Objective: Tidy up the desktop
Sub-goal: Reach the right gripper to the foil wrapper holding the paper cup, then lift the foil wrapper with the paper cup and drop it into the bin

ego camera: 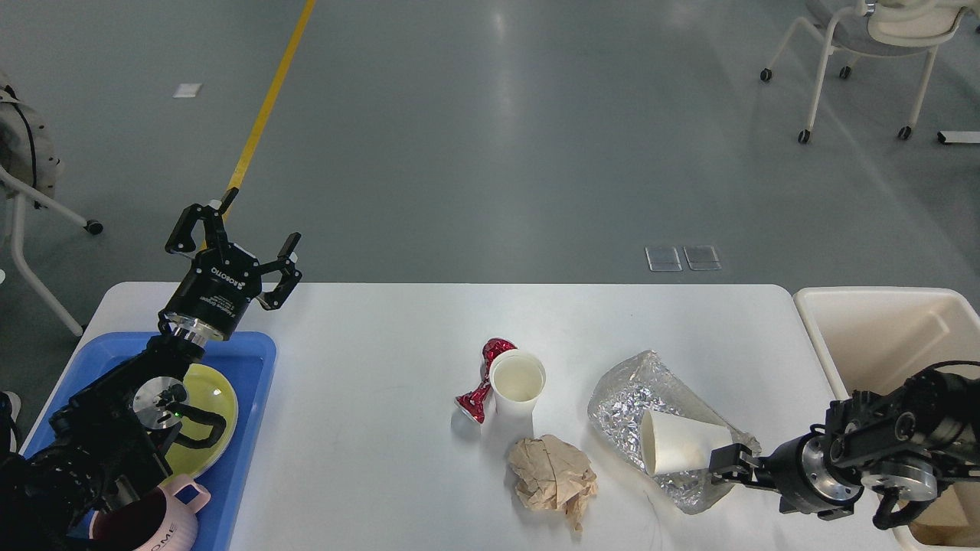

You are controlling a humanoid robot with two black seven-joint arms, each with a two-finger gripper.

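Note:
The white desktop holds an upright white paper cup, a crushed red wrapper touching its left side, a crumpled brown paper ball and a crumpled silver foil bag. A second white paper cup lies on its side on the foil. My left gripper is open and empty, raised over the table's back left corner. My right gripper is low at the foil bag's right end, beside the lying cup. Its fingers are dark and cannot be told apart.
A blue tray at the left holds a yellow-green plate and a pink mug; my left arm lies over it. A cream bin stands off the table's right edge. Chairs stand on the grey floor.

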